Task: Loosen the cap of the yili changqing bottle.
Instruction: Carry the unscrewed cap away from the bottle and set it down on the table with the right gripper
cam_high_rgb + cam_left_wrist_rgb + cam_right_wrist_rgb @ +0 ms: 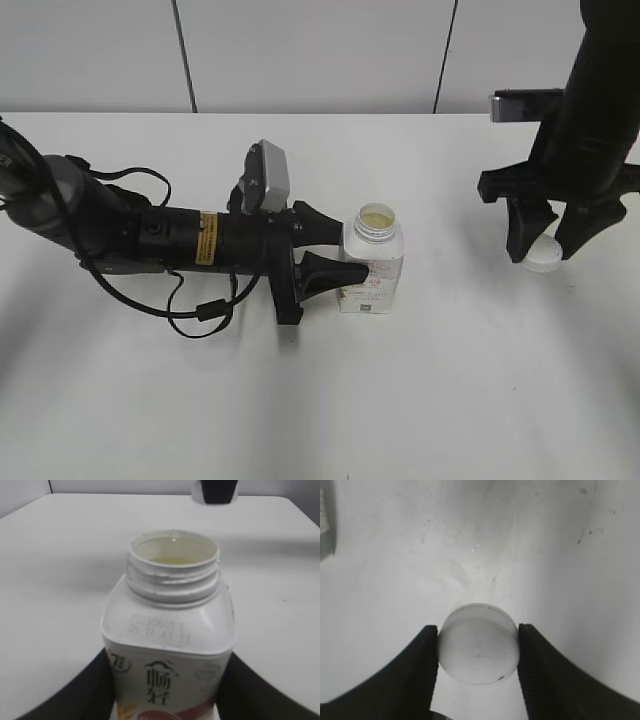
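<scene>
- Where the left arm lies low across the white table [450,380], its left gripper [322,247] has its two black fingers [330,270] closed around the lower body of the yili changqing bottle [372,262], one on each side, pressed to its walls.
- In the left wrist view the same grasp shows as two dark fingers [85,690] flanking the bottle [167,645] at the bottom corners of the frame, touching its left and right faces just below the sloped shoulders.
- The bottle stands upright on the table between those fingers, and its threaded neck [173,577] is bare and open at the top (a pale yellowish inside shows through the mouth).
- Above the fingers, the front of the bottle carries a small dark printed code, and lower down dark characters and a pink-red patch.
- Well apart from the bottle, on the right side of the table, the right gripper [540,240] points downward with its fingers [522,235] narrowed onto the cap [541,255].
- In the right wrist view the round white cap [478,650] sits squarely between the two ribbed black fingers [422,670], both of which touch its sides; so the right fingers are clasping the cap.
- The cap is held well clear of the table surface.
</scene>
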